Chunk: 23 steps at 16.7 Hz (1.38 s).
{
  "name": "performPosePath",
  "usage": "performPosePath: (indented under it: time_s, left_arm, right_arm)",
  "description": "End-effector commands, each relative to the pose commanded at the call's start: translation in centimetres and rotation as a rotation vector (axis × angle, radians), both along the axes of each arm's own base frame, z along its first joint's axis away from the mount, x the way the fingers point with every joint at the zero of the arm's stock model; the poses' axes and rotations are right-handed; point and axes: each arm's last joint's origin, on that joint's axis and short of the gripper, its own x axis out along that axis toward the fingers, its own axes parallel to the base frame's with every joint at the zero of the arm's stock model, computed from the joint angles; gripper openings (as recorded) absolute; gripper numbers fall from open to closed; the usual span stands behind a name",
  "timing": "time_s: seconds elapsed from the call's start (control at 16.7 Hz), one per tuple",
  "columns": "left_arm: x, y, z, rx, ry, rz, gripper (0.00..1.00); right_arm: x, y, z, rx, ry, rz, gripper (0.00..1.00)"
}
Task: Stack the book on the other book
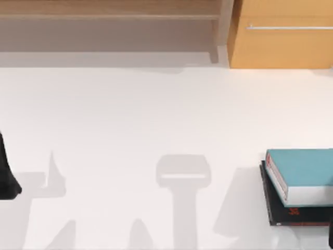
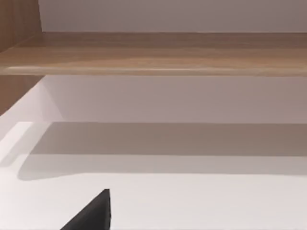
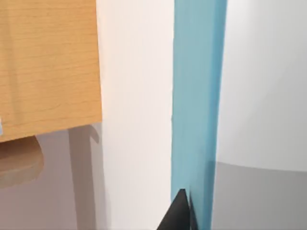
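Bright even light, soft grey shadows on the white table (image 1: 156,104)

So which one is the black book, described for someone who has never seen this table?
Start at the white table and go to its right edge, near the front, below the light wooden cabinet. Two books lie stacked there; the black book is the bottom one. It is thin and dark with red lettering, unlike the thick teal book with white page edges resting on it.

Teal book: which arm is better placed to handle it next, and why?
Right. The teal book lies on the black book at the top view's far right, and the right gripper is close beside its cover. The left gripper is parked at the far left.
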Motion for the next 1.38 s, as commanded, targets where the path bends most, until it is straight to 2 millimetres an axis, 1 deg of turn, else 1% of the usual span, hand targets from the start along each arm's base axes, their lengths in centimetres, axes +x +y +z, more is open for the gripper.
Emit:
performPosePath:
  time_s: [0.24,1.02,1.08,1.38]
  left_arm:
    - [0.0,0.0,0.0,0.0,0.0,0.0,1.0]
    - [0.0,0.0,0.0,0.0,0.0,0.0,1.0]
    - [0.0,0.0,0.0,0.0,0.0,0.0,1.0]
    - [0.0,0.0,0.0,0.0,0.0,0.0,1.0]
  right_arm:
    - [0.03,0.0,-0.03,0.0,0.0,0.0,0.0]
    - [0.03,0.0,-0.03,0.0,0.0,0.0,0.98]
    - [0.03,0.0,-0.03,0.0,0.0,0.0,1.0]
    - [0.03,0.0,-0.03,0.0,0.0,0.0,1.0]
